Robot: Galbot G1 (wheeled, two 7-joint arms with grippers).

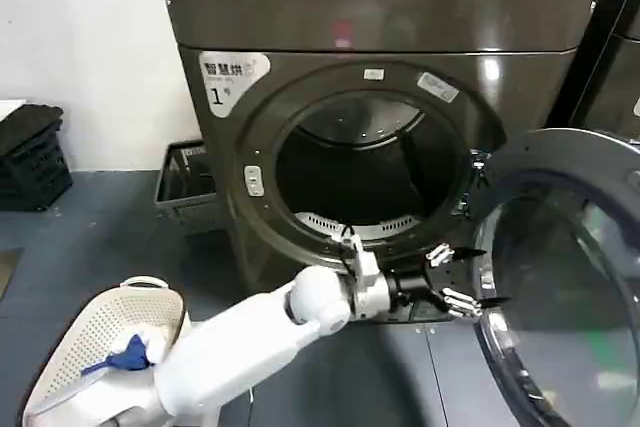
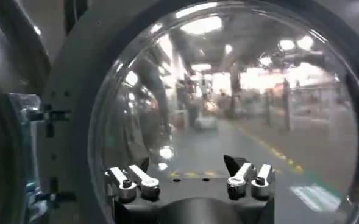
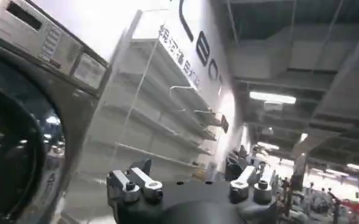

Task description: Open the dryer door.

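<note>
The grey-brown dryer [image 1: 380, 7] carries a white "1" sticker [image 1: 225, 82]. Its drum opening [image 1: 365, 172] is uncovered. The dryer door [image 1: 560, 277], chrome-rimmed with a glass centre, stands swung out to the right on its hinge. My left gripper [image 1: 458, 277] is open at the door's inner edge near the hinge, low on the opening, with nothing between its fingers. In the left wrist view the open left gripper [image 2: 191, 173] faces the inside of the dryer door [image 2: 228, 91] at close range. My right gripper [image 3: 191, 176] is open and empty, raised beside a machine front.
A white laundry basket [image 1: 100, 332] with a blue cloth [image 1: 125, 355] sits on the floor at front left. A grey basket [image 1: 185, 182] stands beside the dryer, a black crate [image 1: 30, 157] farther left. A darker machine [image 1: 610, 57] adjoins on the right. Shelving [image 3: 161, 109] rises behind the right gripper.
</note>
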